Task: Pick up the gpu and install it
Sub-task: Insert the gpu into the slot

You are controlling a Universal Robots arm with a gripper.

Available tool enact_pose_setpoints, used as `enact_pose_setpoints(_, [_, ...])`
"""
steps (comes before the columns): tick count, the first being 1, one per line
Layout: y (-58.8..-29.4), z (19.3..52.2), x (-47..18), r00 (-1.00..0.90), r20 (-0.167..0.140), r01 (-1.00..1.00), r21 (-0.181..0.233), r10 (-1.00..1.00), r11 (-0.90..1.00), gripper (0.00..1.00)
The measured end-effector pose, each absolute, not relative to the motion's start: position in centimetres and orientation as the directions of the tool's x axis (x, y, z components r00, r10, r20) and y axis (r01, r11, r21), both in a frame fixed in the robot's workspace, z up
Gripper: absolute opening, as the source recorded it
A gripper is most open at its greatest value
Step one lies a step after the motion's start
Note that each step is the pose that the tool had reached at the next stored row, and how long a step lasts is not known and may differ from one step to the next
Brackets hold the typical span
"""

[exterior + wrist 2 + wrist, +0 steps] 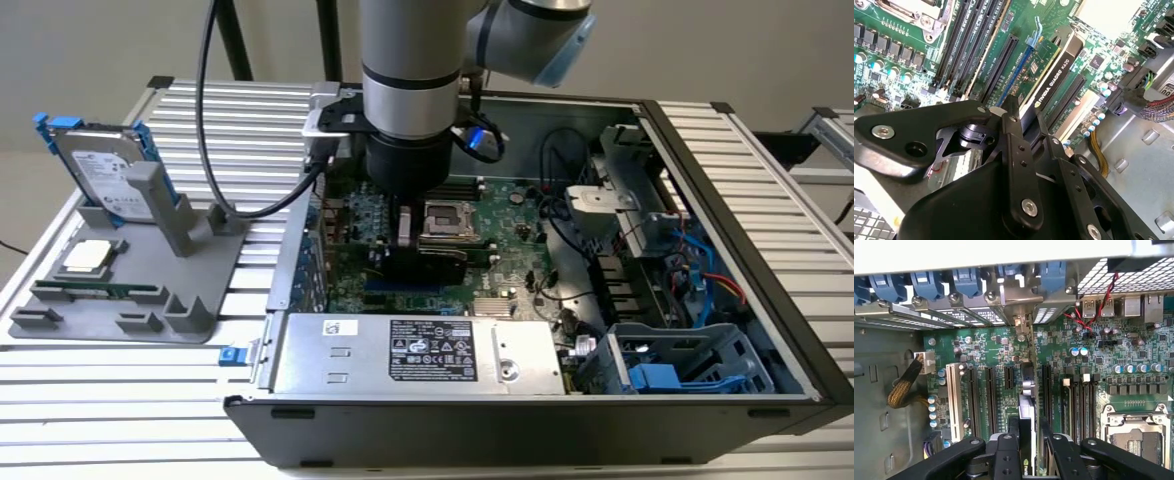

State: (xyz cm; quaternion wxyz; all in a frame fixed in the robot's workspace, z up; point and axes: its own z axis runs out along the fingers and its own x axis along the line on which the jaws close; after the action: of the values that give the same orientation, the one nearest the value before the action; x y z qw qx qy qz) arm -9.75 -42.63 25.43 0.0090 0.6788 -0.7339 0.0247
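The gpu (427,266) stands on edge over the green motherboard (514,215) inside the open computer case, right under my gripper (402,236). In the second wrist view the gpu (1061,65) shows its black cooler side and green board, running between the black fingers (1010,131). My gripper (1024,118) is shut on the gpu's near end. Seen edge-on in the first wrist view, the gpu (1026,405) lines up with an expansion slot, its silver bracket (1024,326) at the case's rear wall. My gripper (1027,436) straddles it there.
A grey holder (127,310) at the exterior view's left carries a blue-framed hard drive (100,170), a memory stick (94,291) and a chip (88,256). Inside the case are a power supply (414,350), a blue drive cage (681,368) and cables (694,250).
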Motion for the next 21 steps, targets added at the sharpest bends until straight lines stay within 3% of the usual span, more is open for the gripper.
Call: enact_pose_setpoints(21, [-43.06, 25.40, -9.75, -0.078, 0.046, -0.997, -0.024, -0.996, 0.077, 0.00])
